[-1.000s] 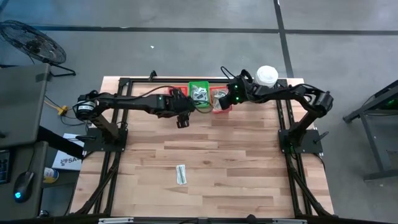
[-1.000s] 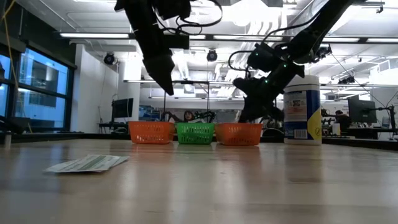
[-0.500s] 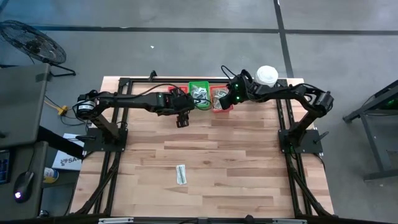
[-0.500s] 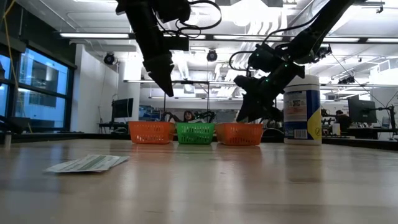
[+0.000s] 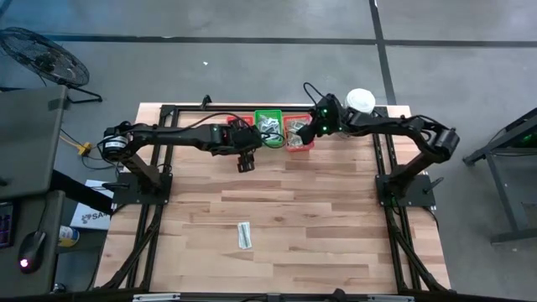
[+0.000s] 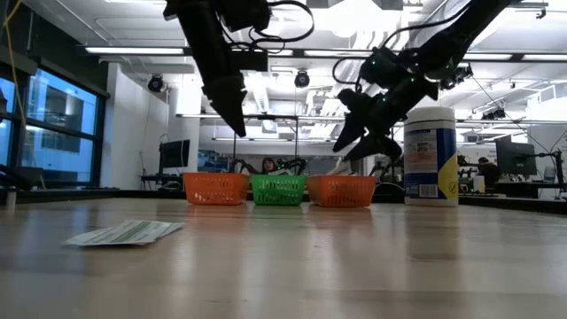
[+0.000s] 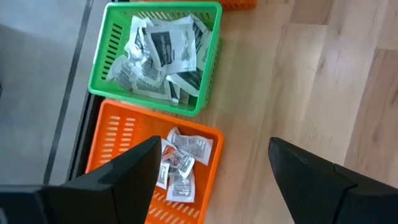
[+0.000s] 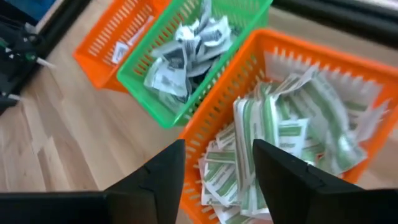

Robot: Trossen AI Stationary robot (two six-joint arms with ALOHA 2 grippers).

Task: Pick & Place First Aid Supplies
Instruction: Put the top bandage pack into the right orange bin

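Left gripper (image 5: 245,164) hanging fingers apart, empty, near left orange basket (image 7: 149,168); keep it parked clear.

Green-and-white strips (image 5: 244,235) lying mid-counter (image 5: 336,218): judging next pick there.

Right gripper (image 8: 214,168) hovering over right orange basket (image 8: 348,81), fingers apart, nothing held; lift straight, avoiding rim.

Packet print unreadable.

Three mesh baskets stand side by side along the table's (image 5: 336,218) far edge. The left basket (image 7: 118,158) holds a few packets (image 7: 180,163), the middle basket (image 7: 155,53) a heap of squarish packets (image 7: 163,50), the right basket (image 8: 292,81) a pile of strip packets (image 8: 280,140). A tub (image 5: 360,101) stands just right of the baskets. Strip packets (image 5: 244,235) lie alone on the near middle of the table. The left gripper (image 5: 245,164) hangs before the left basket; the right gripper (image 6: 361,142) hangs above the right one.
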